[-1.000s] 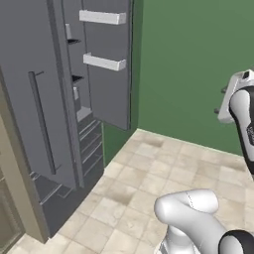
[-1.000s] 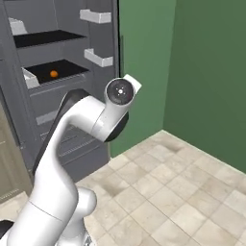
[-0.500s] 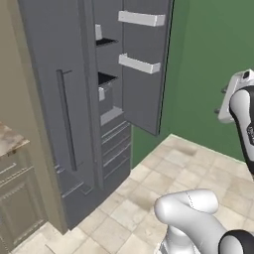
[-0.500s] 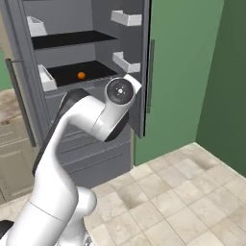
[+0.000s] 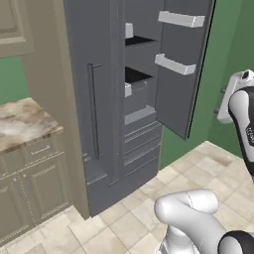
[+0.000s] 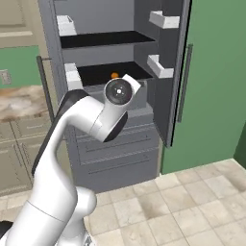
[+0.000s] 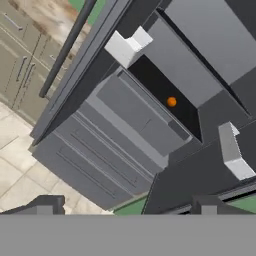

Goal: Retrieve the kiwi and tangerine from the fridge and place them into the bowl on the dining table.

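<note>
Claw (image 7: 125,205) gapes wide, empty, facing the fridge (image 7: 135,120) with tangerine (image 7: 171,102).

Green walls (image 6: 216,96) are enclosing the room, showing to the right of the pincer and again above the counter on its left. Pale beige stone tiles (image 5: 129,223) are covering the floor below it, mottled and laid in a grid. To the pincer's left, beige panelled base cabinets (image 5: 30,198) are standing under a brown marbled countertop (image 5: 22,124), with a beige upper cabinet (image 5: 15,25) hanging above. A pale outlet plate (image 6: 6,77) is sitting on the green wall over that counter. Even, soft light is falling everywhere.
</note>
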